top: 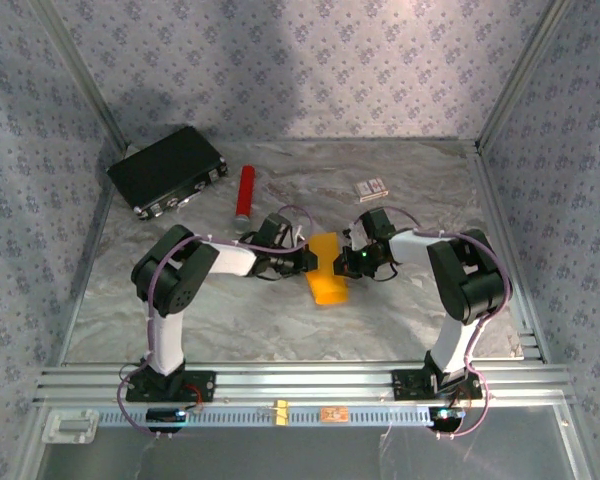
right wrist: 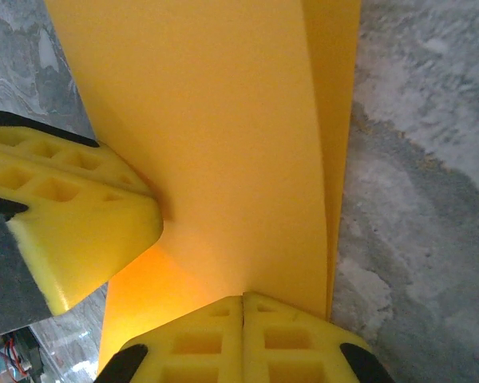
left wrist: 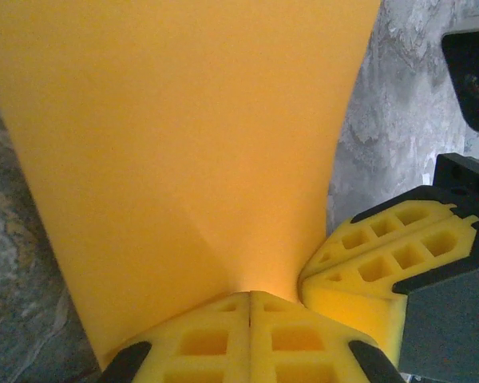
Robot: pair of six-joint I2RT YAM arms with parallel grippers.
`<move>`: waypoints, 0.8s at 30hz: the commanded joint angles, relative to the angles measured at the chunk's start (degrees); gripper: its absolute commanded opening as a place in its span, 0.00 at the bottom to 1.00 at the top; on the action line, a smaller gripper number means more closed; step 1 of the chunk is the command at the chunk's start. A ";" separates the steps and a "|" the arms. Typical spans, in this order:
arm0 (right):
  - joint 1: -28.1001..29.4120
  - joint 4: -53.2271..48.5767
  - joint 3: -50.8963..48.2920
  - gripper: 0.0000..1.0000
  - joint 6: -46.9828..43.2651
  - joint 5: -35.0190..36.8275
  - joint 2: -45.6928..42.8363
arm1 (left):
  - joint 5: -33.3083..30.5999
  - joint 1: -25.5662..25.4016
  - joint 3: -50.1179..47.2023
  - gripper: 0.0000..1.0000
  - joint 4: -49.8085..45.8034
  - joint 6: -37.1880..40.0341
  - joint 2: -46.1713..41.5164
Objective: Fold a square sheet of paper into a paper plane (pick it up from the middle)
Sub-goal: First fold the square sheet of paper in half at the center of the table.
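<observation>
Square sheet of paper (top: 328, 275) is clamped by left end effector (left wrist: 250, 297) and right end effector (right wrist: 243, 298), both clenched. Far edge cropped in wrist views. Bare counter (top: 280, 320) at 6 o'clock.

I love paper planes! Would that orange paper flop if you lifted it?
Probably floppy: the orange paper bends where the left gripper and right gripper pinch it. Likely very light and easily creased, being so thin.
</observation>
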 commanded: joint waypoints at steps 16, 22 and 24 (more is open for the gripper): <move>0.33 -4.96 -3.07 0.00 0.79 8.87 1.45 | -1.09 -2.08 3.18 0.08 -9.77 -1.46 -4.46; 0.33 -4.38 -3.65 0.00 1.23 9.11 1.39 | -2.24 -2.07 0.94 0.08 -9.93 -0.09 -2.72; 0.49 -4.42 -3.76 0.00 1.23 9.22 1.44 | -2.66 -1.96 0.14 0.08 -10.49 0.96 -2.58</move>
